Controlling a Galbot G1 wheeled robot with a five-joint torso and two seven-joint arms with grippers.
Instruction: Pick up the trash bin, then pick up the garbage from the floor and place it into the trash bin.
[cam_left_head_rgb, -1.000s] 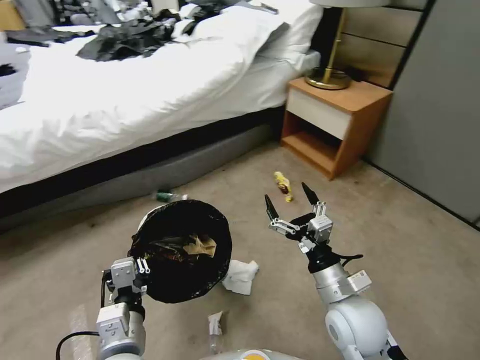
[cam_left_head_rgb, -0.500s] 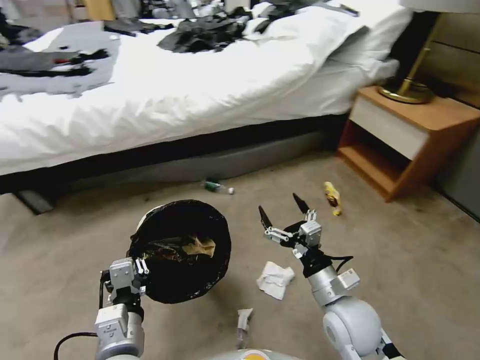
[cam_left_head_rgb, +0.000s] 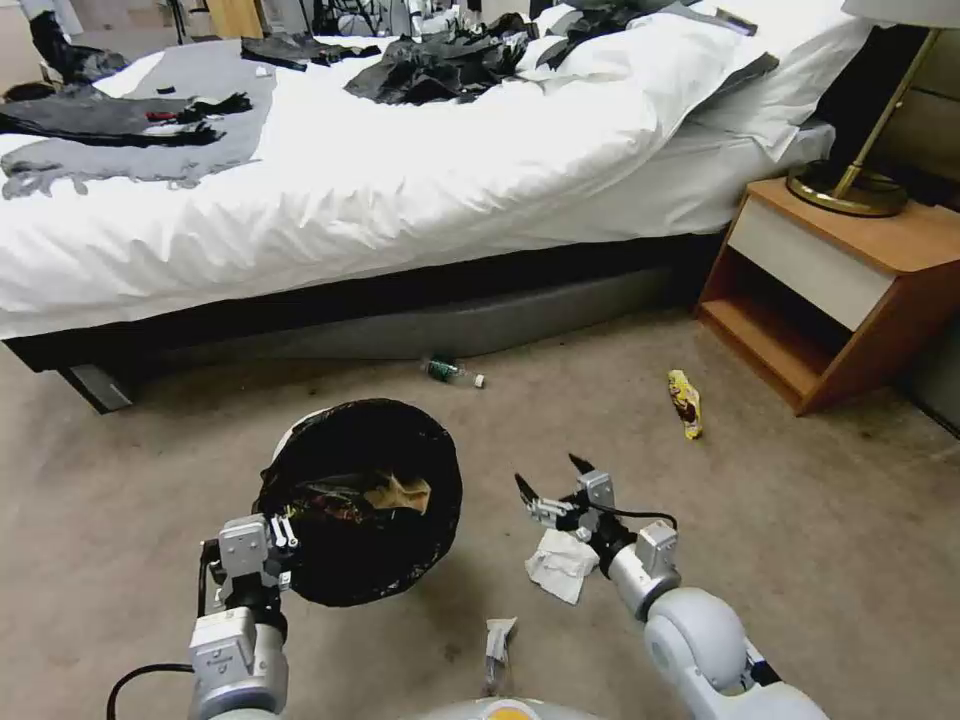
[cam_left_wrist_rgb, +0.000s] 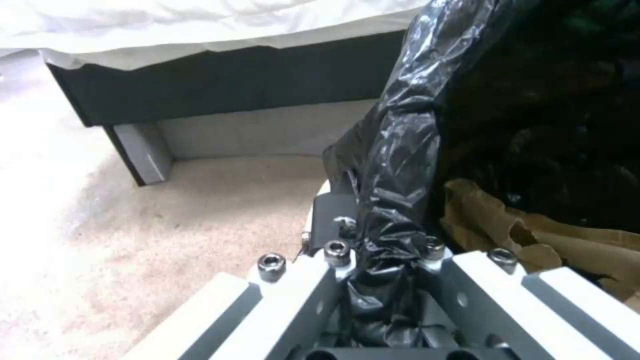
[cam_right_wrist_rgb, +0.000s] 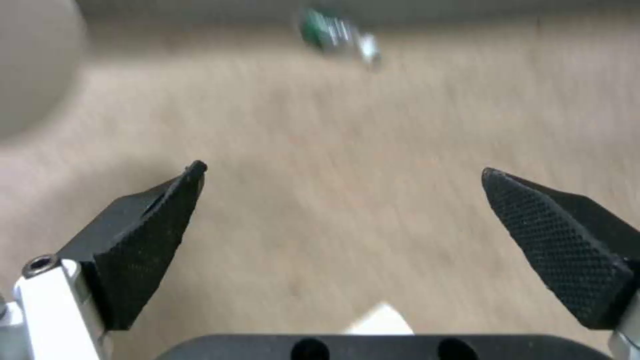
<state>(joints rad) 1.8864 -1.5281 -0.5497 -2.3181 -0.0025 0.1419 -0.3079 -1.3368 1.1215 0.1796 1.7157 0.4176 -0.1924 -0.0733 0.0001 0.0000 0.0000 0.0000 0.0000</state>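
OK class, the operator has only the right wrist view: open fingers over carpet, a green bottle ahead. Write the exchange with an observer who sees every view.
Operator: What's under my wrist?
Observer: The right end effector hangs open just above a crumpled white paper.
Operator: Where's the bin?
Observer: To your left, the left end effector grips the trash bin by its black-lined rim.
Operator: Other litter?
Observer: A yellow wrapper lies near the nightstand.

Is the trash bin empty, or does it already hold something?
Not empty. The trash bin, held by the left gripper, shows crumpled brown paper inside its black liner.
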